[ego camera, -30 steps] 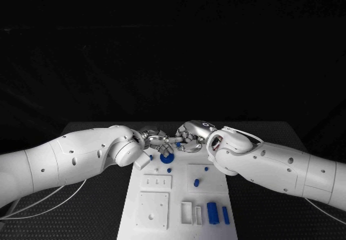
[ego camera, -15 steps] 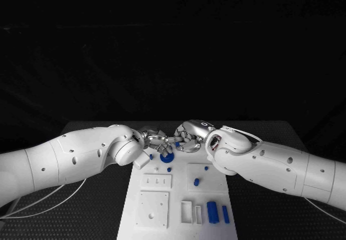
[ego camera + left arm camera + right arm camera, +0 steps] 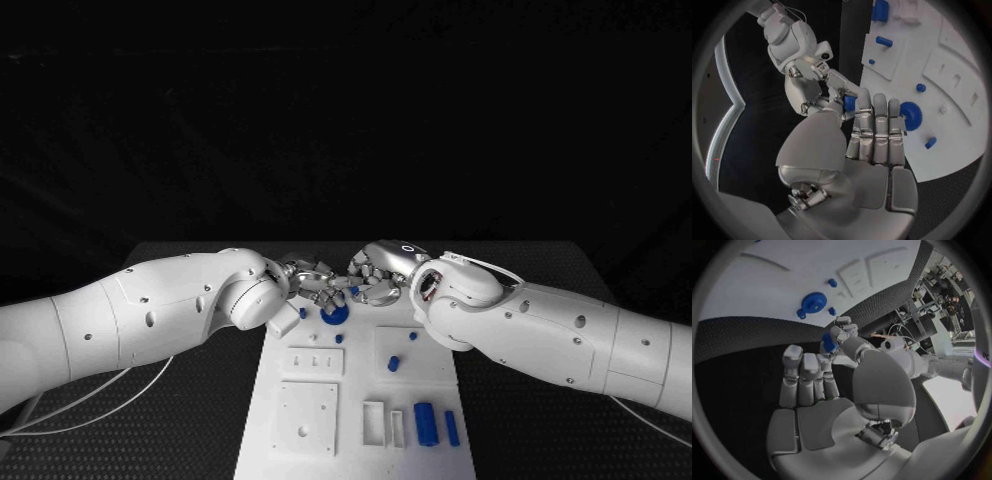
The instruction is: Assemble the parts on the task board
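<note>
Your left robot hand (image 3: 857, 145) and right robot hand (image 3: 826, 390) both pinch one small blue part (image 3: 849, 103). It looks stiff, light and smooth; hold its ends firmly.

- The head view looks down from above and behind the arms, along the board (image 3: 356, 395), far enough to take in all but the table's near end.
- Each wrist view sits close behind its own hand.
- All three share the board's far end with the blue gear (image 3: 335, 315) (image 3: 910, 116) (image 3: 814, 302).
</note>
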